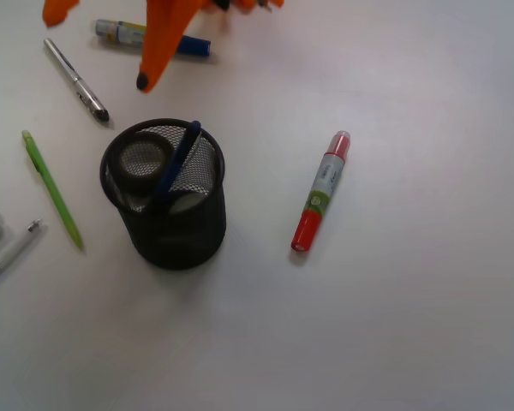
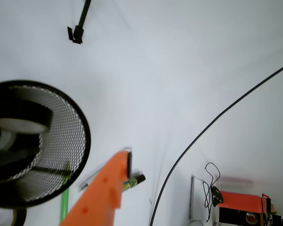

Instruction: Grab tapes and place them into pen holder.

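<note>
The black mesh pen holder (image 1: pixel 176 240) stands left of centre. Inside it a dark tape (image 1: pixel 127 176) leans against the wall, a whitish tape (image 1: pixel 188 204) lies lower down, and a blue pen (image 1: pixel 178 158) leans across. My orange gripper (image 1: pixel 98 51) hovers behind the holder, open, with nothing between its fingers. The wrist view looks down past one orange finger (image 2: pixel 108 188) at the holder's rim (image 2: pixel 82 141) on the left. There the dark tape (image 2: pixel 23 110) shows inside, with the whitish tape (image 2: pixel 0 141) under it. No tape lies loose on the table.
A red-capped marker (image 1: pixel 321 193) lies right of the holder. A green pen (image 1: pixel 51 188), a silver pen (image 1: pixel 77 81) and a white pen (image 1: pixel 8 253) lie to its left, and a blue-and-yellow marker (image 1: pixel 150 38) under the gripper. A black cable (image 2: pixel 203 136) curves across the wrist view.
</note>
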Robot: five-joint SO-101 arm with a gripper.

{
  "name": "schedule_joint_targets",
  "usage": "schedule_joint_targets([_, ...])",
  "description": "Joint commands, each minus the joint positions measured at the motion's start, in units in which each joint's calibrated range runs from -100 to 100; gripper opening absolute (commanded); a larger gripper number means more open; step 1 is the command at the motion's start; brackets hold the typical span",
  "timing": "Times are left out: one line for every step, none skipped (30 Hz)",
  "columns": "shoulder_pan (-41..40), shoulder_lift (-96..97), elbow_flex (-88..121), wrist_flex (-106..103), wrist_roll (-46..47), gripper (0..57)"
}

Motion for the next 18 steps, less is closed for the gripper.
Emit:
schedule_joint_targets([1.16, -3.46, 0.72, 6.90, 0.54, 37.0])
schedule_joint_targets([1.68, -3.29, 1.44, 9.26, 0.20, 37.0])
schedule_joint_targets([2.28, -3.20, 2.71, 11.89, -0.54, 37.0])
schedule_joint_targets([2.88, -3.29, 4.16, 14.86, -1.90, 37.0])
schedule_joint_targets([4.00, -3.54, 5.88, 18.01, -3.57, 37.0])
schedule_joint_targets([4.97, -3.97, 7.69, 20.99, -5.08, 37.0])
schedule_joint_targets([5.79, -4.14, 9.14, 23.87, -6.30, 37.0])
schedule_joint_targets([6.47, -4.14, 10.14, 26.15, -7.13, 37.0])
schedule_joint_targets([6.99, -4.14, 10.77, 28.42, -7.86, 37.0])
schedule_joint_targets([7.29, -4.14, 11.59, 29.82, -8.60, 37.0])
schedule_joint_targets([7.36, -4.05, 11.68, 31.13, -9.57, 37.0])
schedule_joint_targets([7.36, -3.63, 11.41, 32.10, -10.74, 37.0])
schedule_joint_targets([7.21, -3.29, 11.04, 32.97, -11.97, 37.0])
schedule_joint_targets([7.06, -3.20, 11.13, 33.15, -13.09, 37.0])
schedule_joint_targets([6.99, -3.20, 11.22, 33.32, -14.11, 37.0])
schedule_joint_targets([6.99, -3.20, 11.31, 33.32, -14.95, 37.0])
schedule_joint_targets([7.06, -3.12, 11.31, 33.32, -15.68, 37.0])
schedule_joint_targets([7.29, -2.86, 11.13, 33.32, -16.31, 37.0])
